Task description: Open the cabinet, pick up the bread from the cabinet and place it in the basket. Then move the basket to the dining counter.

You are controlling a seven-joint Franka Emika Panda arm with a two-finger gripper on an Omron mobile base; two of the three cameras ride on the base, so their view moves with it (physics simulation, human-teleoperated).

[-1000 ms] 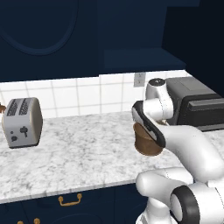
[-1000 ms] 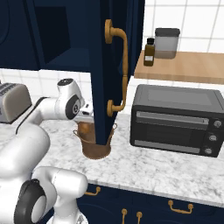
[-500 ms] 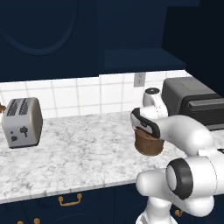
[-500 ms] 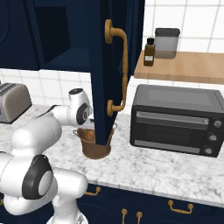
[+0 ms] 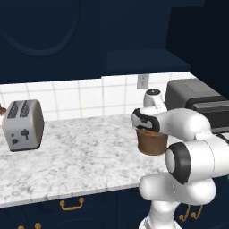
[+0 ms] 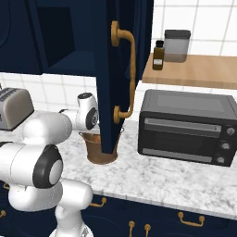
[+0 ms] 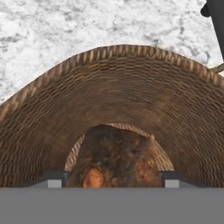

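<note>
The brown woven basket (image 5: pixel 152 142) (image 6: pixel 99 150) stands on the marble worktop (image 5: pixel 80 152), below the open cabinet door (image 6: pixel 122 69) with its long brass handle. My gripper (image 5: pixel 148 129) reaches down into the basket's mouth. In the hand view the golden-brown bread (image 7: pixel 113 157) sits between my two fingertips, gripper (image 7: pixel 113 178) shut on it, with the basket's woven wall (image 7: pixel 122 87) curving behind. The navy shelf of the cabinet (image 5: pixel 138 60) is bare. The dining counter is out of view.
A silver toaster (image 5: pixel 23 123) (image 6: pixel 14 106) stands at the left of the worktop. A black toaster oven (image 6: pixel 185 129) sits right of the basket, under a wooden shelf (image 6: pixel 199 71) with a bottle and a jar. The open door's edge hangs just over the basket.
My arm has folded and the hand has sunk toward the basket's mouth with the bread in it. The basket has shifted slightly.
</note>
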